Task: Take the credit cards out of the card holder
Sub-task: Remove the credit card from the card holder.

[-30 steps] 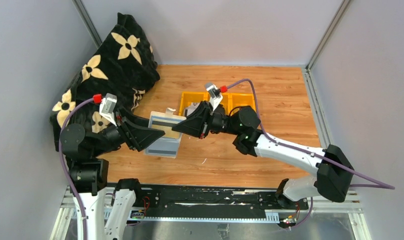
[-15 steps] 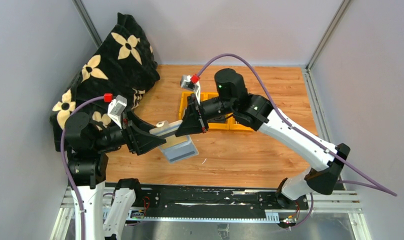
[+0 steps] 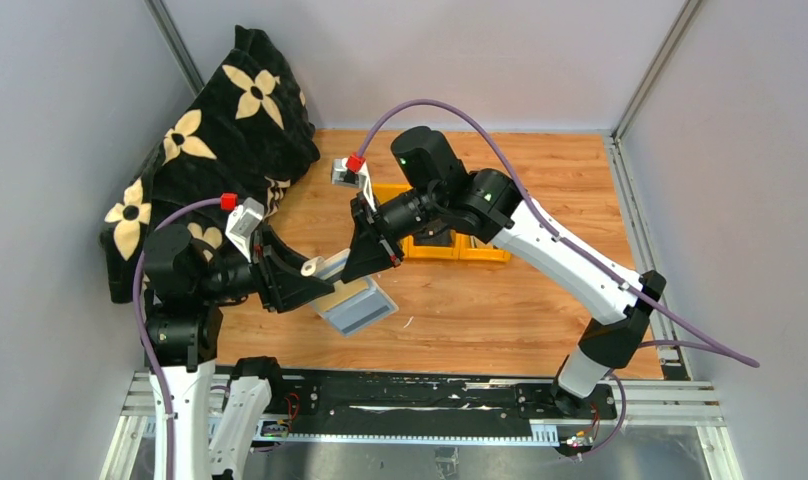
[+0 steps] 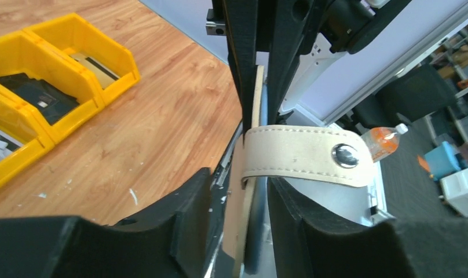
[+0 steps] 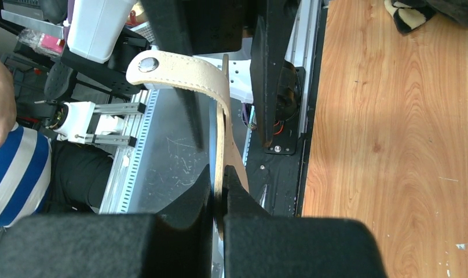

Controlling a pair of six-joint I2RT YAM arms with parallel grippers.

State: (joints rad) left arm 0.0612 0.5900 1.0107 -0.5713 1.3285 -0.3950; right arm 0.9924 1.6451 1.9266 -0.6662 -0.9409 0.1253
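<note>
Held card holder [image 3: 358, 310] in mid-air over desk [image 3: 560, 170], front-left, betw. both arms. Showed it edge-on in both wrist views: beige outside, snap tab [image 4: 306, 156] curled over top w/ metal stud facing out, blue-grey inside fanned open below in top view. Clamped right jaws tight on thin beige panel (no gap visible in right wrist view). Straddled holder w/ left jaws from opposite side: 1 side against blue-grey face, wide gap at other, so not pinched. Noted 3 yellow bins [image 3: 480, 252] behind on desk, well apart from holder; in 1 of them, per left wrist view, seemingly 1 credit card [image 4: 96, 65], pale w/ dark stripe. Noted black flowered blanket [image 3: 230, 110] heaped at back-left corner.
</note>
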